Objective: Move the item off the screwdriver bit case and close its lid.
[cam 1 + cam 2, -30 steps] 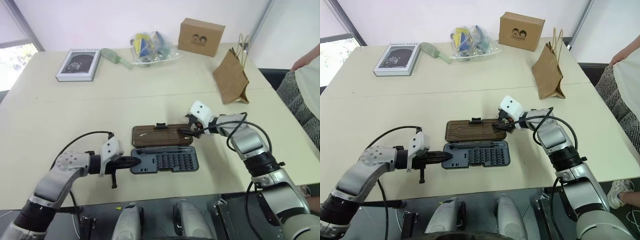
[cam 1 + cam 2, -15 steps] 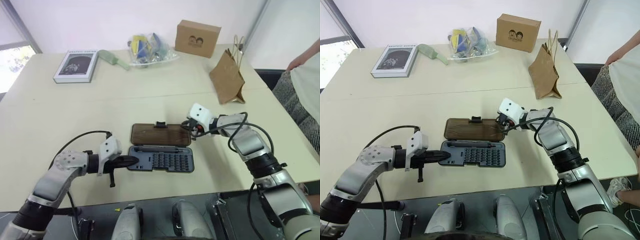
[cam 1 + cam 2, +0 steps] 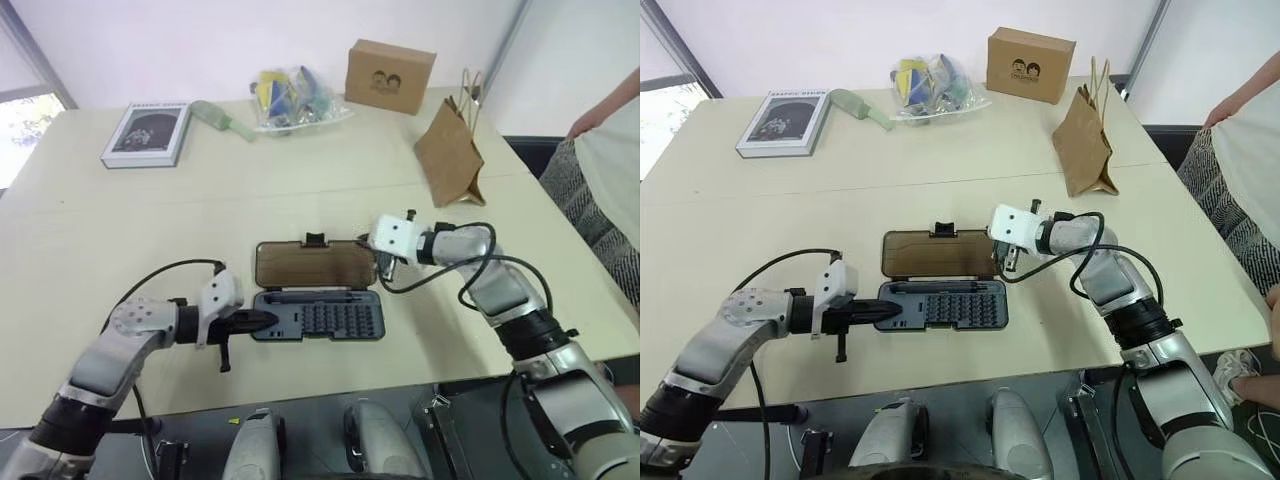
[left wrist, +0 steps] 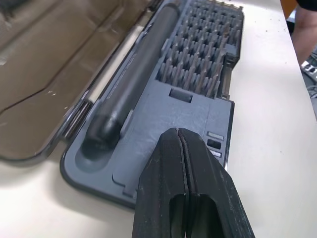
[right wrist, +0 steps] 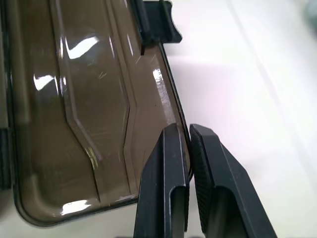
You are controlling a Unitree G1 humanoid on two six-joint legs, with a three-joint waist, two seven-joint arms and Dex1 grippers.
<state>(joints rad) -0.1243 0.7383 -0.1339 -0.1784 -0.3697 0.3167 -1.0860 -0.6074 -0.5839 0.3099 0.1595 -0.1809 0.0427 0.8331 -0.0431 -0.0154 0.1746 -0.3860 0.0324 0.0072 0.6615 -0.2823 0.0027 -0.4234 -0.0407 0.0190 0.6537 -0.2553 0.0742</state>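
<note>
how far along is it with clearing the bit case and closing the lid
Done: the paper bag stands far off the bit case. In hand: the right gripper is shut on the open lid's edge, and the shut left gripper rests on the case. Left: folding the lid shut.

The lid point(image 5: 89, 114) is glossy translucent brown plastic, smooth, with bright glints and fine scratches. The case point(image 4: 198, 106) is matt dark grey plastic; its bits point(image 4: 203, 64) look like dull metal. The bag point(image 3: 448, 155) is creased matt brown paper. The box point(image 3: 390, 75) is plain matt cardboard. The table point(image 3: 130, 230) is smooth, pale and lightly sheened. The gripper fingers point(image 5: 171, 198) are matt black plastic.
</note>
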